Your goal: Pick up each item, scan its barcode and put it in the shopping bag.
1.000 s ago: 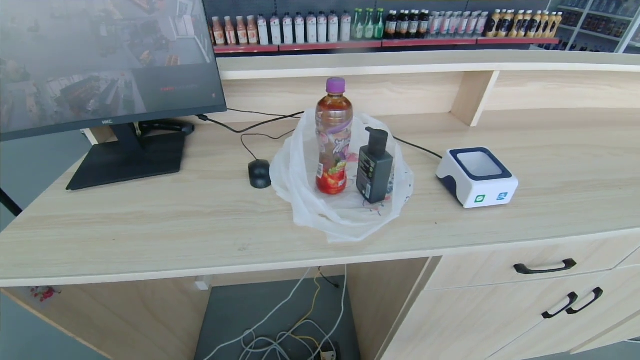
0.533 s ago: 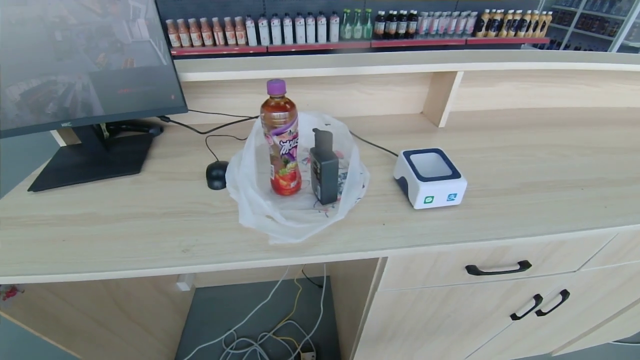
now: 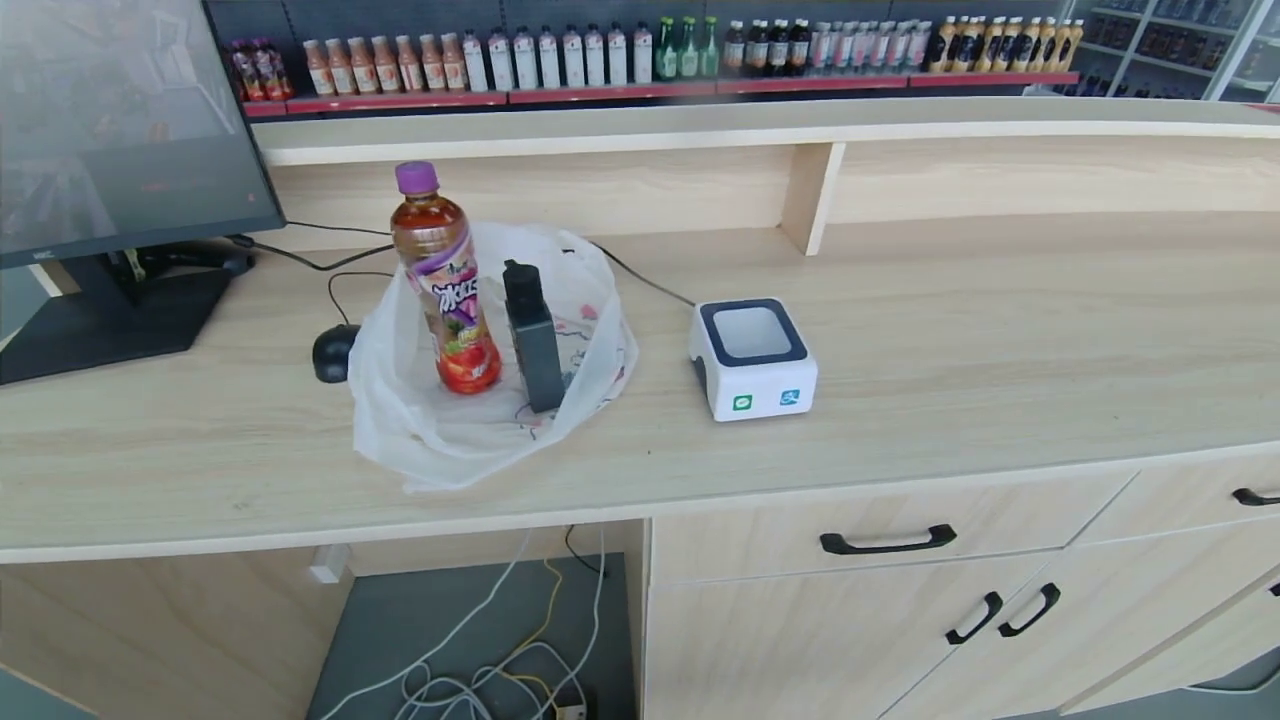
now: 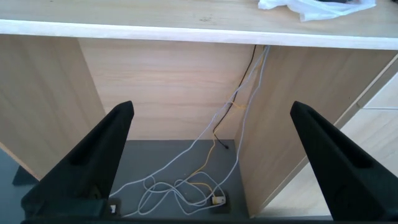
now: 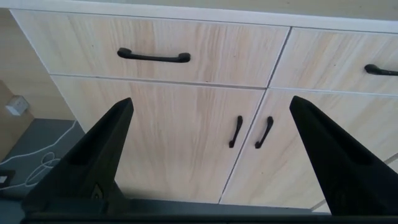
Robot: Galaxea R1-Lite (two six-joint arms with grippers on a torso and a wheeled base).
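Two things are seen standing upright inside the thin white plastic shopping bag (image 3: pixel 420 430), which lies open on the light wooden counter (image 3: pixel 950 330). One is a tall bottle of red-brown drink with a purple cap (image 3: pixel 440 290). Just beside it is a dark pump bottle (image 3: pixel 533 340). A small white scanner box with a dark blue rim (image 3: pixel 752 358) is set near the bag, on its right. A black mouse (image 3: pixel 333 352) is found on the bag's other side. The left gripper (image 4: pixel 211 109) is held low, in front of the gap under the counter where loose cables (image 4: pixel 186 185) lie, and its fingers are spread wide. The right gripper (image 5: pixel 211 102) is held before the wooden cupboard doors (image 5: pixel 186 137), its fingers spread wide too.
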